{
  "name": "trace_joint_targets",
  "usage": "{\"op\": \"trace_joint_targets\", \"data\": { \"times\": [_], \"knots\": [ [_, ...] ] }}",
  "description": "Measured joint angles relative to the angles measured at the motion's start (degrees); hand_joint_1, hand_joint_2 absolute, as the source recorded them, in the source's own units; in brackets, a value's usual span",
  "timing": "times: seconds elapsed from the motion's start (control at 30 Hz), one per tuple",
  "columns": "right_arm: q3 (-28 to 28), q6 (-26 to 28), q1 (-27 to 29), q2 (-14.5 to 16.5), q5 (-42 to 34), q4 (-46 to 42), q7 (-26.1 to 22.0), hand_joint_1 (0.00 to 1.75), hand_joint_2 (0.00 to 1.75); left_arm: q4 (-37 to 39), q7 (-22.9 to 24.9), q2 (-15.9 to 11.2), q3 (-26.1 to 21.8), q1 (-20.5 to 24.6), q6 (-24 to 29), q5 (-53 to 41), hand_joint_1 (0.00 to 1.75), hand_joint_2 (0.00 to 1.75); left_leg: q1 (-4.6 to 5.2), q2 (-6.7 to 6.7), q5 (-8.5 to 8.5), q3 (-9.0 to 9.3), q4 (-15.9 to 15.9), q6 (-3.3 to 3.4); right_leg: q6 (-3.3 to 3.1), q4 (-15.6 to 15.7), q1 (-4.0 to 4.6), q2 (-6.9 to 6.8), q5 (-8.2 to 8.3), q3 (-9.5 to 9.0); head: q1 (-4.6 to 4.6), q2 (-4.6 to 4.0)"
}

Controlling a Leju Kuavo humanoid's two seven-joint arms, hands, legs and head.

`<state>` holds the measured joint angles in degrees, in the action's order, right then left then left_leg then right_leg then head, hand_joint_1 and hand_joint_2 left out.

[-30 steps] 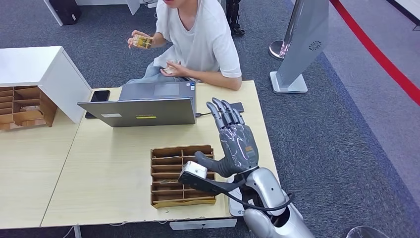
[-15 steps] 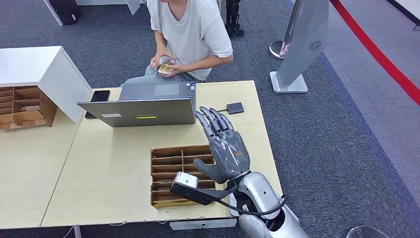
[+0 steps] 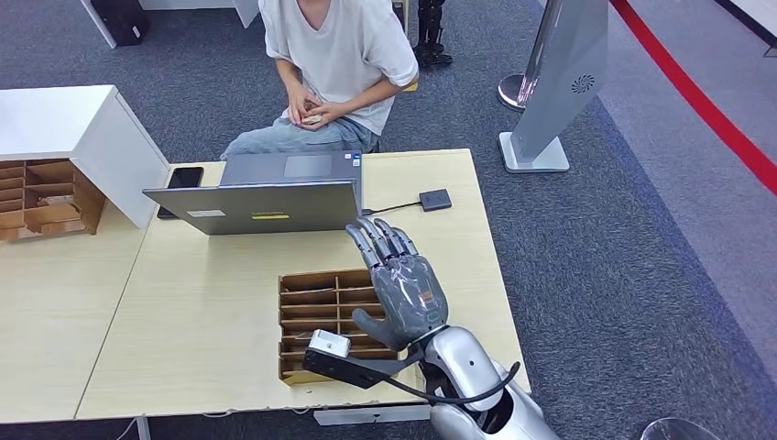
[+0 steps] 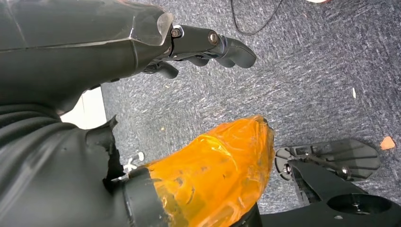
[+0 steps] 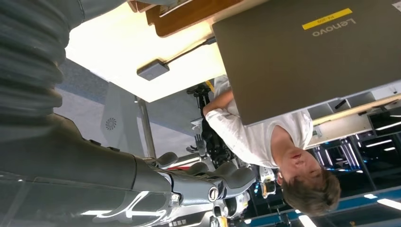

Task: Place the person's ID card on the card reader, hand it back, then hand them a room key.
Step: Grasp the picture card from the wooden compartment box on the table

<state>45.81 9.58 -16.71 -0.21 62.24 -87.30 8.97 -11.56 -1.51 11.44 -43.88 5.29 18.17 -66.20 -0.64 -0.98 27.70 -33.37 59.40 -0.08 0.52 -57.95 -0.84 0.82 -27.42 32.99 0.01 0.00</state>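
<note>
From the head view, the right hand (image 3: 403, 289) hovers flat above the wooden tray (image 3: 316, 298) of slots on the desk (image 3: 197, 316), fingers stretched apart and holding nothing. The small dark card reader (image 3: 435, 199) lies near the far desk edge, beside the laptop (image 3: 261, 202). The seated person (image 3: 334, 55) holds something small in both hands at the lap, possibly a card, too small to tell.

From the left wrist view, the left hand (image 4: 198, 47) hangs over carpet, fingers loosely extended, empty.

From the right wrist view, the fingers (image 5: 222, 182) reach toward the laptop lid, nothing between them.
</note>
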Motion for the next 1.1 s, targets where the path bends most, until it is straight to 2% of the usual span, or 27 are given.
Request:
{"op": "trace_joint_targets", "data": {
  "times": [1.1],
  "knots": [
    [2.5, -2.12, -2.92, 4.55, 0.83, 10.98, 0.87, 0.0, 1.75, -0.04, 0.85, 0.43, 1.48, 0.61, -0.95, -1.4, 0.0, 0.0, 0.0, 0.0, -0.01, 0.0, 0.0, 0.0, 0.0, -0.01, 0.0, 0.0, 0.0, 0.0, 0.01, 0.01]
  ]
}}
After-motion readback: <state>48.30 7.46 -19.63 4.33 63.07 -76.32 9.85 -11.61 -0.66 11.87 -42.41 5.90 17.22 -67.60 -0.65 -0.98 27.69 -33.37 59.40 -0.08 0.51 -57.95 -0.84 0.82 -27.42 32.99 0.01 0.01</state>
